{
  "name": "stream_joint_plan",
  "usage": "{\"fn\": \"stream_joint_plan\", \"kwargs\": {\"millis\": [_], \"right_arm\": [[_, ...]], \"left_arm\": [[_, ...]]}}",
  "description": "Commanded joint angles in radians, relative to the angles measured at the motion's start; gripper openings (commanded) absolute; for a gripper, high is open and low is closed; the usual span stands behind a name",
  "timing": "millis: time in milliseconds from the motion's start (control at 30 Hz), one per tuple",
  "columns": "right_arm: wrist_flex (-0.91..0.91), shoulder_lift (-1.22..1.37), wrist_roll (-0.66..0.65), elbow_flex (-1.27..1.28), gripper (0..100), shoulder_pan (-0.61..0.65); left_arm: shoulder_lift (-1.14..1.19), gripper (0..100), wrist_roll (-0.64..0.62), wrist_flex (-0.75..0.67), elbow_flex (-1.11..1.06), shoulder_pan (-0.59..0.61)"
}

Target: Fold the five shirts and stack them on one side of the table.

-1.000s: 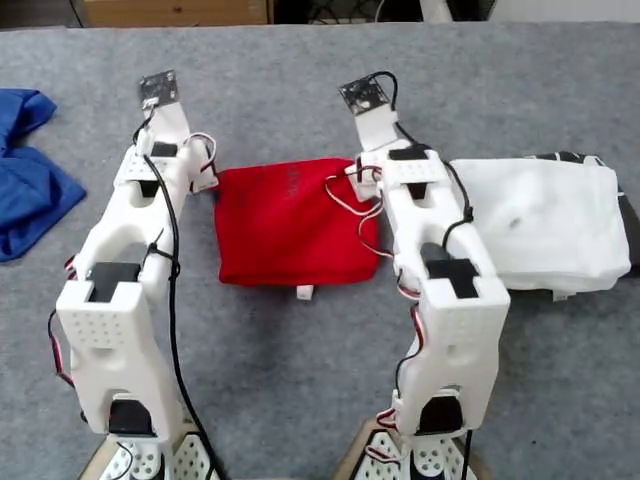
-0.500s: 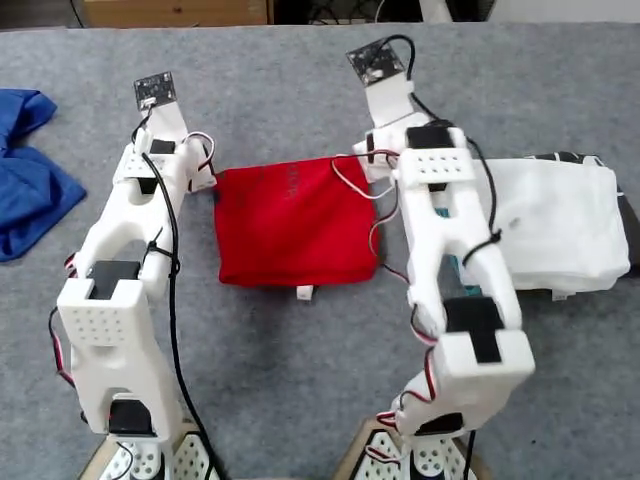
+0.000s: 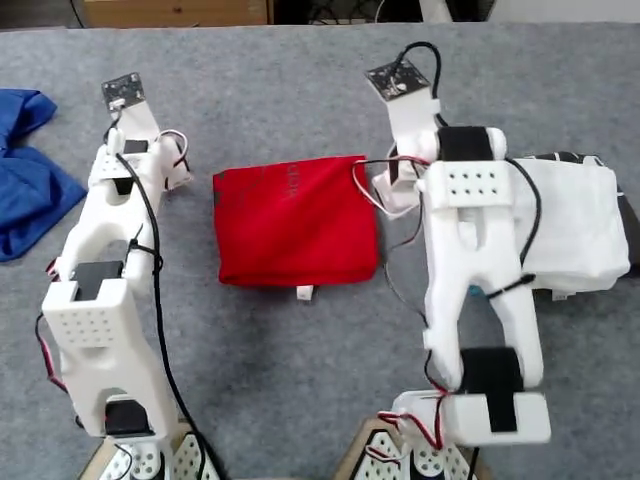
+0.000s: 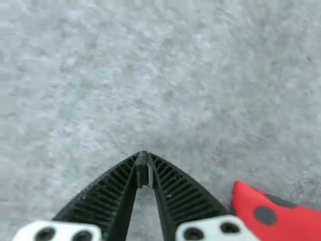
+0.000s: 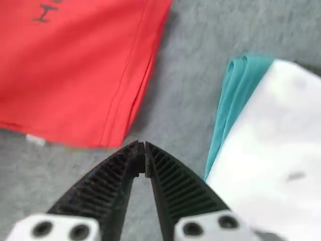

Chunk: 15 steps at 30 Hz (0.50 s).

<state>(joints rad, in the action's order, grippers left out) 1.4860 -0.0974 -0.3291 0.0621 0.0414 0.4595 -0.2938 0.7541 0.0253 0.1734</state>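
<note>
Dark print on the red shirt, illegible.

Folded shirt centre, shirt stack just right (perhaps three layers), loose shirt far left

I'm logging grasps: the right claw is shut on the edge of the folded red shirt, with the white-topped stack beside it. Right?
Not quite. The right claw is shut on nothing: the right wrist view shows it over the grey table cover, between the folded red cotton shirt and the white-topped stack of folded shirts.
</note>
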Motion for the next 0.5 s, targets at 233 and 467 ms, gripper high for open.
{"fn": "stream_joint_plan", "kwargs": {"millis": [233,467], "right_arm": [[0.109,-0.199,0.238,0.199,1.5,0.037],[-0.173,-0.199,0.535,0.363,1.7,0.239]], "left_arm": [[-0.204,3,-0.015,-0.302,-0.203,0.151],[-0.117,3,-0.015,-0.284,-0.134,0.214]]}}
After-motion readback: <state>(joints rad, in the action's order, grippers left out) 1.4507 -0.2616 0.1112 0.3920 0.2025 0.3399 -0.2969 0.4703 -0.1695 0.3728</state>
